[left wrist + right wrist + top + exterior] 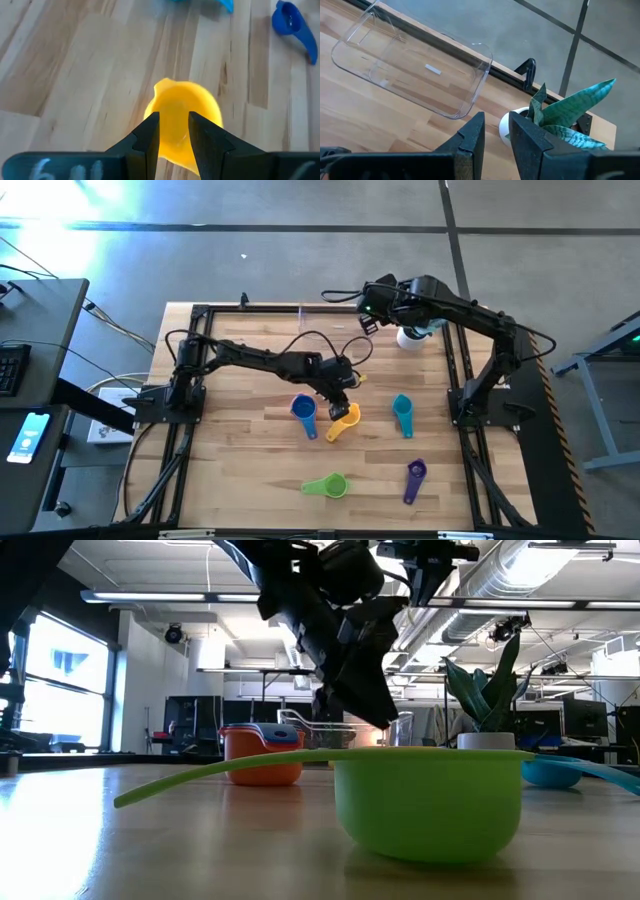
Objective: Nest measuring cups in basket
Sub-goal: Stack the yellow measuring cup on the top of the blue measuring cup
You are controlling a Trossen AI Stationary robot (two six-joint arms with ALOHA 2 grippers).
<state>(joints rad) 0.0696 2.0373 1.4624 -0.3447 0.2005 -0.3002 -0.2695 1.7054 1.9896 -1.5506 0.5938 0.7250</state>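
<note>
A yellow measuring cup [347,420] stands upright on the wood at mid-table. My left gripper [340,402] slants down over it from the table's left. In the left wrist view the cup [182,100] shows between and beyond the fingers, which stand narrowly apart [174,120]. Beside it a blue cup [303,408] sits in an orange one [262,768]. Teal [403,412], green [327,486] and purple [414,478] cups lie apart on the table. The clear basket [410,70] rests at the far edge, with my right gripper [496,125] hovering near it, narrowly open and holding nothing. My left gripper is above the yellow cup with nothing in the gap between its fingers, slanting down from the table's left. The fingers do not touch the cup. The cup stays upright, its opening up.
A white pot [412,336] with a spiky plant [570,107] stands at the far right, next to the basket. Black frame rails [190,410] run along the table's sides. Bare wood lies at the near left [240,470].
</note>
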